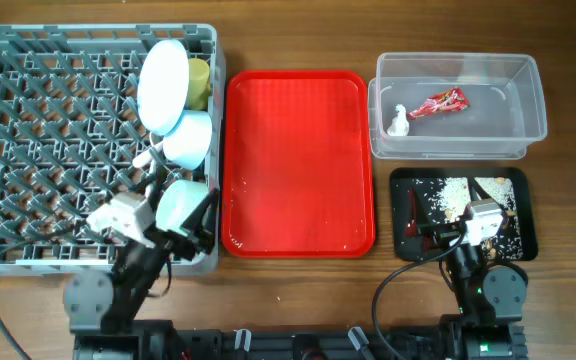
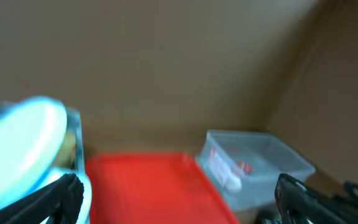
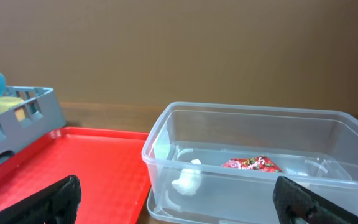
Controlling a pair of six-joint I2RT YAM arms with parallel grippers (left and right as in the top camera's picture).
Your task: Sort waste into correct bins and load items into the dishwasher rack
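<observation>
Plate, yellow cup and pale bowl in a row along right wall of dishwasher rack, row running from far edge toward near edge on worktop's left half. Left gripper, wide and, through a blurred view, seemingly empty, at row's near end just beside bowl; right gripper, wide and empty, well apart over black tray by near right corner.

The plate is blurred and cut off at left.
</observation>
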